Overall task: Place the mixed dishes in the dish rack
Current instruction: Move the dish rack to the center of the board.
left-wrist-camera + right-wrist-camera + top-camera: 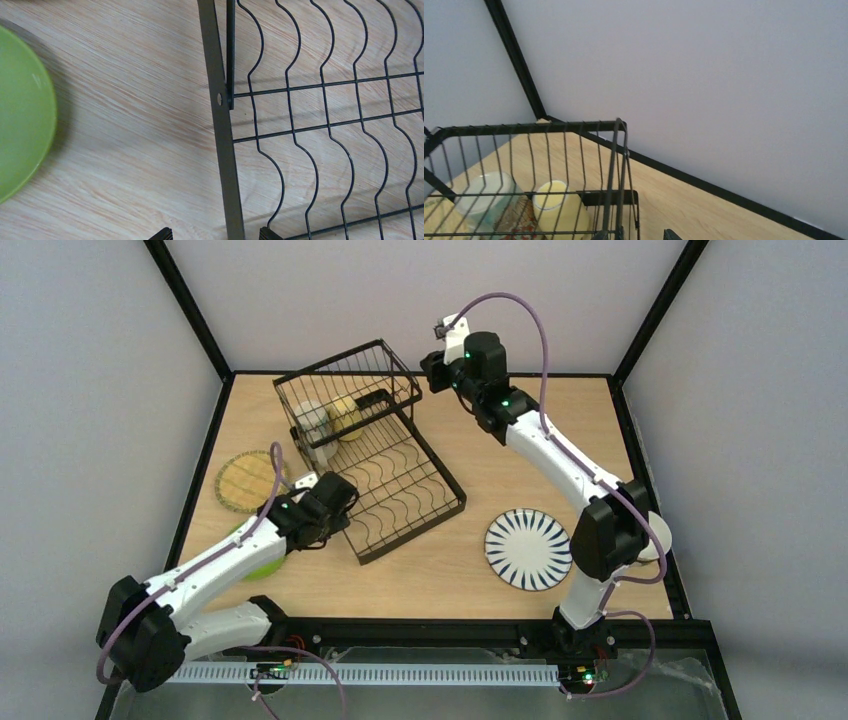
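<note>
**A:** What surface do you have under you?

**B:** You work on a pale wooden table [480, 470], boxed in by plain grey walls [420, 300] and black corner posts [190, 305].

**A:** Where does the dish rack sit?

**B:** The dish rack [400, 485] lies slantwise, left of centre in the top view. Under its raised basket at the upper end stand the beige mug [312, 422] and the yellow mug [347, 415] side by side.

**A:** And the plates?

**B:** All are on the table. The yellow woven-look plate [247, 481] is left of the rack. The lime-green plate [265, 565] is lower left, partly under your left arm. The striped plate [528, 548] is lower right.

**A:** Your claws?

**B:** Your left claw [215, 234] gapes wide over the rack's lower-left rim, gripping nothing. Your right claw [635, 235] hangs by the basket's upper right corner, jaws partway apart, nothing in them.
</note>
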Controlling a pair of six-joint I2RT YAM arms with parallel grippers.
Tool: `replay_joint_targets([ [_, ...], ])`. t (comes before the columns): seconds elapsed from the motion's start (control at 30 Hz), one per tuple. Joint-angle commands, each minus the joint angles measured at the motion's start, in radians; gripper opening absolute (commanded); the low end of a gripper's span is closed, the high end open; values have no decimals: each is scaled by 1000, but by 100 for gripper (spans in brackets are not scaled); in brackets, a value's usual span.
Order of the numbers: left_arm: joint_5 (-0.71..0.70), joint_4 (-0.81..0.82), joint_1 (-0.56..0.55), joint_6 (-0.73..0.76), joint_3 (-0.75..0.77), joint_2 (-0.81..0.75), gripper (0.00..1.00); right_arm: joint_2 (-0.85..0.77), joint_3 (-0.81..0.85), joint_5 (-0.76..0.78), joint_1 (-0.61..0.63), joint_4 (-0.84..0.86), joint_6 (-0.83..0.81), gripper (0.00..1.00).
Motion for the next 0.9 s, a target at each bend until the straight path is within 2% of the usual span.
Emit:
replay_joint_targets([
  [0.0,-7,83,-3,7,-12,61,99,29,91,-79,0,-83,-24,61],
  [0.27,-10,136,-3,30,-23,145,99,179,296,-191,0,-199,-13,61],
  [0.53,-13,167,-3,59,-24,208,99,342,519,-193,0,-310,-15,60],
  [0.77,-6,189,-3,76,-26,261,99,414,582,-179,0,-345,-11,59],
  [0.87,-1,196,-3,79,-33,271,99,441,607,-176,0,-363,-7,54],
])
